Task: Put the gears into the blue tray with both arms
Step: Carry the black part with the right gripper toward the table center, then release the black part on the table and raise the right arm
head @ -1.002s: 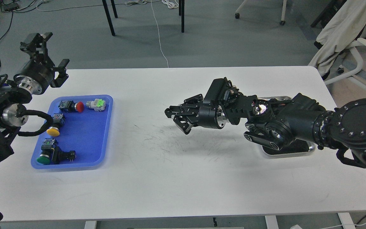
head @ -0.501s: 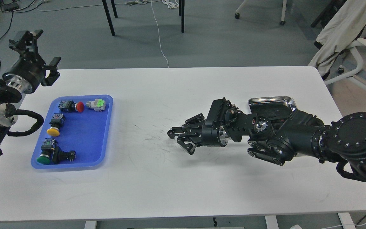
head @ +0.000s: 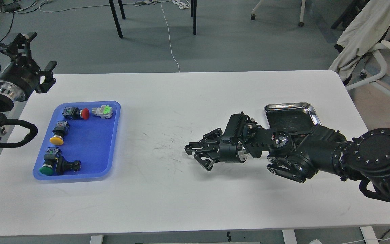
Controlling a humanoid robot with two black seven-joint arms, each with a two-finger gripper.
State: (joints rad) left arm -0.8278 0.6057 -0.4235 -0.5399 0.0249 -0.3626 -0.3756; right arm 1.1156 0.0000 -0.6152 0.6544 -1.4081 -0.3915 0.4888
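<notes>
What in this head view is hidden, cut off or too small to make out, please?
- The gears: none can be made out in the head view; too small, or hidden.
- Steel tray: its near end is covered by the right arm.
- Right gripper: dark, fingers closed, whether they hold anything is unclear.
- Left gripper: fingers apart; the arm behind it is cut off by the left edge.
- Blue tray: only push-button switches can be told.

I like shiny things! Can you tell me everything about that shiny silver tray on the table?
The steel tray is a shallow rectangle with rounded corners, a bright mirror-like rim and a dark inside. It lies flat on the white table, on the right side near the far edge. The right arm reaches across in front and hides its near part. No gears can be made out inside.
</notes>
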